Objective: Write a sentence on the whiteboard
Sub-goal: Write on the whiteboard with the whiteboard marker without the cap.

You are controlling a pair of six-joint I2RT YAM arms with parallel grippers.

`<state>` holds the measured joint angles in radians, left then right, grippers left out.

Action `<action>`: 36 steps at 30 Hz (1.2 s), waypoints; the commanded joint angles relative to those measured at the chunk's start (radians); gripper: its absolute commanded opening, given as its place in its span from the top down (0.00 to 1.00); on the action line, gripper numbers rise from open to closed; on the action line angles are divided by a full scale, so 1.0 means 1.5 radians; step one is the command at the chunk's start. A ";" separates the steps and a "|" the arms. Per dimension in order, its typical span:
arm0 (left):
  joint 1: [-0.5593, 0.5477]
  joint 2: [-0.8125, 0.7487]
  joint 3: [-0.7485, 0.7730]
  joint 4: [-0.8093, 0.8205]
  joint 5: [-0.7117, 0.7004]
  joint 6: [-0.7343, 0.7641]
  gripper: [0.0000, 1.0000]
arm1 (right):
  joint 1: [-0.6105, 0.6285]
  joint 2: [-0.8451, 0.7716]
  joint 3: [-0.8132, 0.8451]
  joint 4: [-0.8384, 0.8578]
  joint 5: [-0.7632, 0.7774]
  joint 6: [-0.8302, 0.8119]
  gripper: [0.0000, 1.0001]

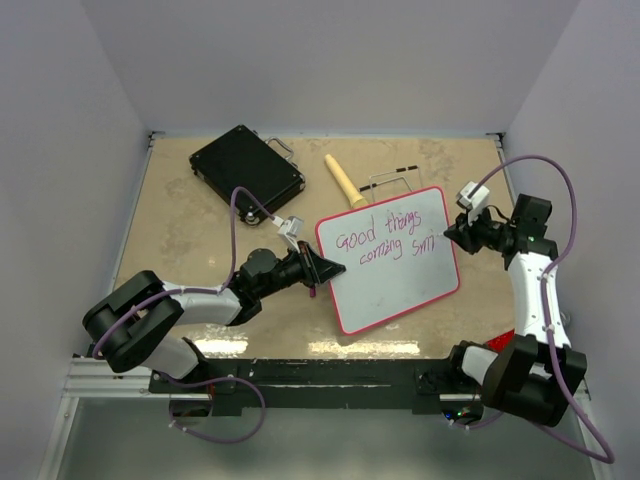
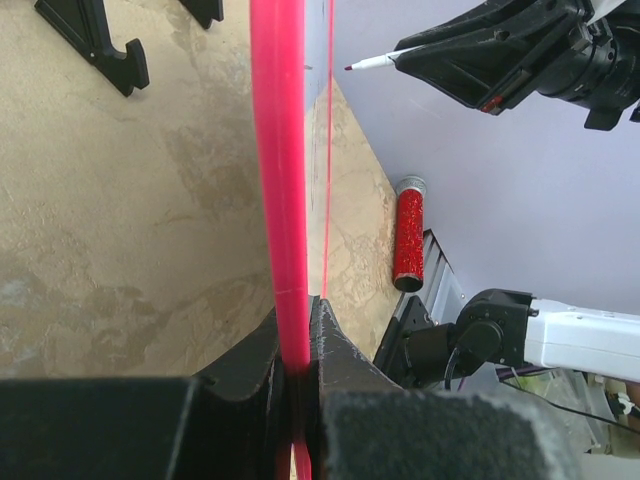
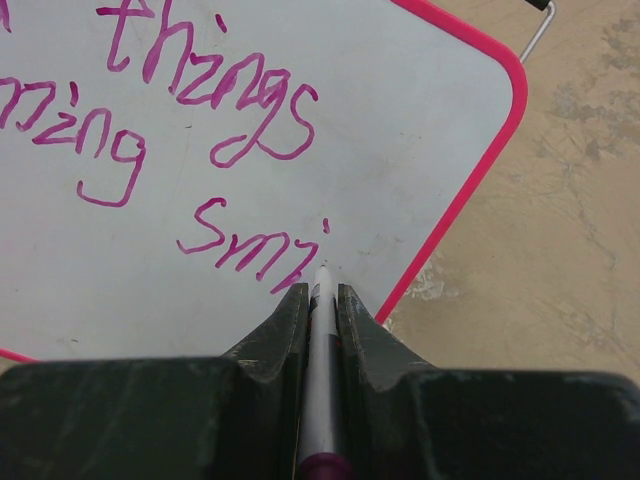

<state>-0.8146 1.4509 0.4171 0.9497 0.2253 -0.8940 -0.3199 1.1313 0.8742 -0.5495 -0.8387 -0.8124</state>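
Observation:
The whiteboard (image 1: 400, 290), white with a red-pink rim, lies tilted at mid-table. On it the sentence (image 1: 385, 240) reads "good things coming smi" in pink-purple. My left gripper (image 1: 318, 268) is shut on the board's left rim, seen edge-on as a red strip (image 2: 278, 200) between the left gripper (image 2: 300, 320) fingers. My right gripper (image 1: 450, 235) is shut on a white marker (image 3: 322, 330). In the right wrist view the right gripper (image 3: 320, 292) holds the marker's tip just above the whiteboard (image 3: 400, 130), right of "smi" in the sentence (image 3: 250, 245).
A black hard case (image 1: 245, 165) sits at the back left. A wooden-handled tool (image 1: 343, 180) and a wire stand (image 1: 395, 180) lie behind the board. A red glitter tube (image 2: 410, 235) rests near the table's right edge.

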 commanded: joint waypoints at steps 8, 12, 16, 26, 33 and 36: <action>-0.001 -0.013 -0.005 0.016 0.032 0.049 1.00 | -0.009 0.043 0.030 -0.006 -0.048 -0.019 1.00; -0.001 -0.013 -0.006 0.016 0.033 0.048 1.00 | -0.010 0.046 0.030 0.002 -0.044 -0.013 1.00; -0.001 -0.013 -0.006 0.014 0.032 0.048 1.00 | -0.010 0.036 0.030 0.024 -0.040 0.006 1.00; 0.000 -0.013 -0.006 0.012 0.030 0.049 1.00 | -0.010 0.019 0.031 0.056 -0.038 0.038 1.00; -0.001 -0.011 -0.006 0.013 0.032 0.050 1.00 | -0.010 0.032 0.023 0.103 -0.023 0.065 1.00; 0.000 -0.010 -0.006 0.014 0.033 0.049 1.00 | -0.009 0.044 0.023 0.102 -0.021 0.067 1.00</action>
<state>-0.8135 1.4509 0.4145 0.9531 0.2295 -0.8944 -0.3286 1.1851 0.8825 -0.4458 -0.8776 -0.7395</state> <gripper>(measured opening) 0.090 0.141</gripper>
